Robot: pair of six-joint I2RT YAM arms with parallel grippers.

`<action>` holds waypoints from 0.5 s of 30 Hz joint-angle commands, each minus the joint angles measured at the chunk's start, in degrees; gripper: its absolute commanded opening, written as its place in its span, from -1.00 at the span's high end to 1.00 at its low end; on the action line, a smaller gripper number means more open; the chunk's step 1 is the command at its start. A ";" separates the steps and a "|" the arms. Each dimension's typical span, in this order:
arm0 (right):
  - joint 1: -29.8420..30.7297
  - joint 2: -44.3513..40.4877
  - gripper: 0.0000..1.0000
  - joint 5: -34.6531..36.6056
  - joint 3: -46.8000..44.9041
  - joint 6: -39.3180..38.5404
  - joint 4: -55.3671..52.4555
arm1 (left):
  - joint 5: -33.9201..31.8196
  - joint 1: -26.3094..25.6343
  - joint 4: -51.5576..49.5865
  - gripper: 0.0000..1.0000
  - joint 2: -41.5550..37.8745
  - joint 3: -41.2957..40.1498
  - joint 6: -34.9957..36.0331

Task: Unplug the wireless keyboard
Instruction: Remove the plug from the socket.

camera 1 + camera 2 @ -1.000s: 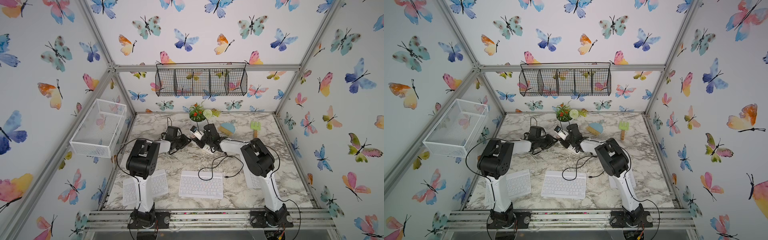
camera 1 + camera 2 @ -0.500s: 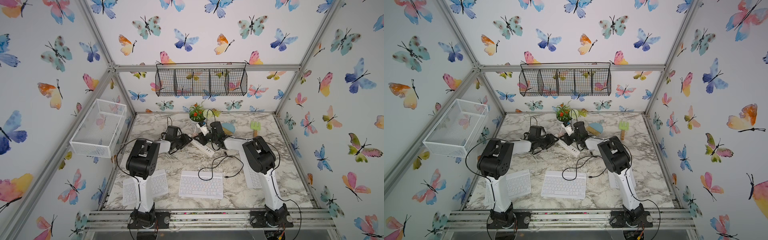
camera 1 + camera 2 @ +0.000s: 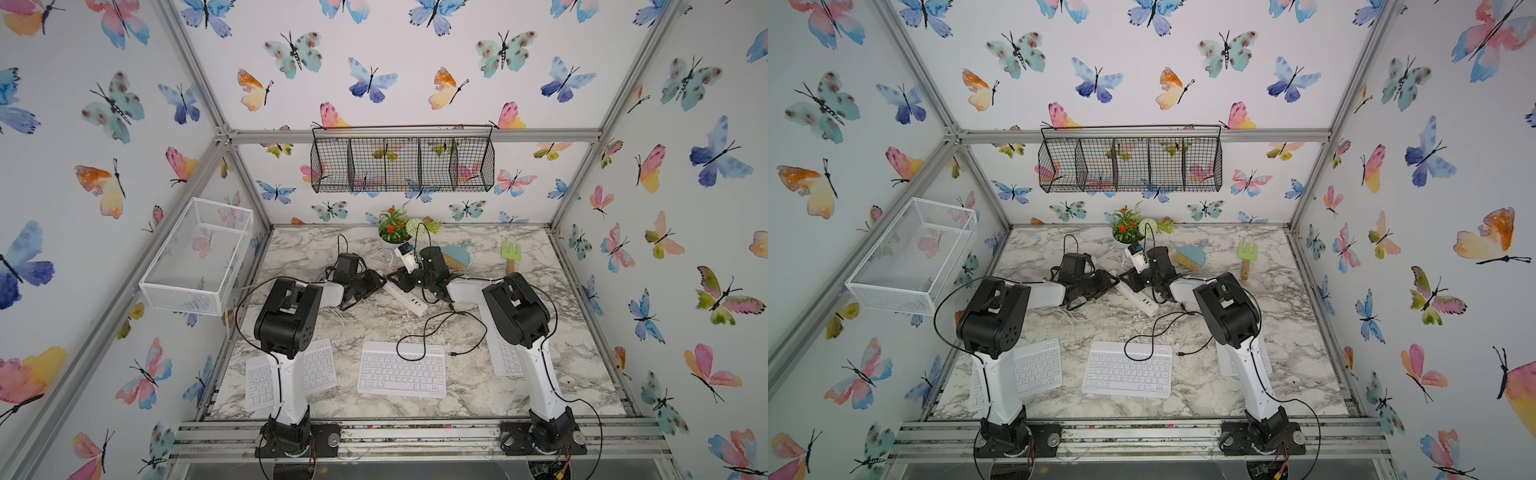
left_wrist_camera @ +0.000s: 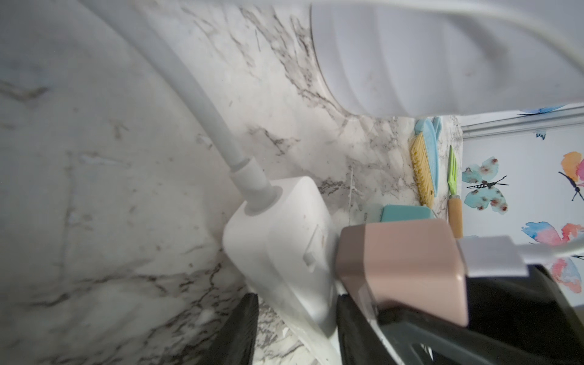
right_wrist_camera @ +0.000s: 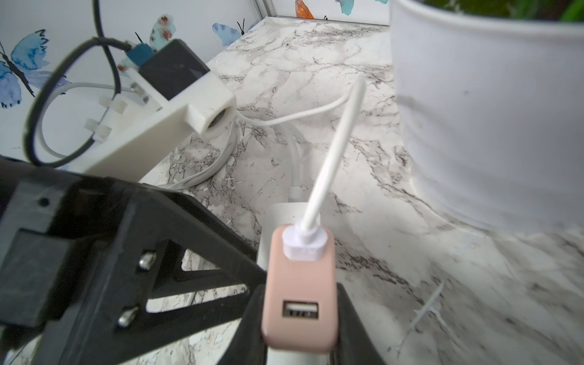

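Both top views: your wireless keyboard [image 3: 402,370] stays lower centre; the power strip [image 3: 407,298] above it has shifted slightly.
Left wrist: left gripper [image 4: 297,303] straddles the strip, bottom centre; grip unclear.
Right wrist: right gripper [image 5: 298,316] clamps the pink charger [image 5: 300,271], seemingly plugged in; pull it free.

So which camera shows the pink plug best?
The right wrist view: the pink plug is centred, showing its white cable and empty USB port. The left wrist view shows its side; in both top views it's barely a speck.
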 commanded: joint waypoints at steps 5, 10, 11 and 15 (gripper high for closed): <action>8.34 -8.74 0.75 -5.49 -4.85 -9.41 14.87 | -4.89 -1.97 -16.70 0.18 7.85 0.82 3.67; 8.92 -10.26 0.75 -7.36 -8.23 -9.75 20.79 | -4.94 -2.01 -17.23 0.19 8.11 1.28 3.99; 8.91 -10.04 0.75 -7.85 -7.91 -8.32 21.41 | -5.06 -2.14 -17.77 0.19 8.27 1.70 4.26; 8.82 -9.06 0.75 -11.27 -6.56 0.61 26.36 | -6.00 -2.66 -19.54 0.17 8.73 2.93 5.07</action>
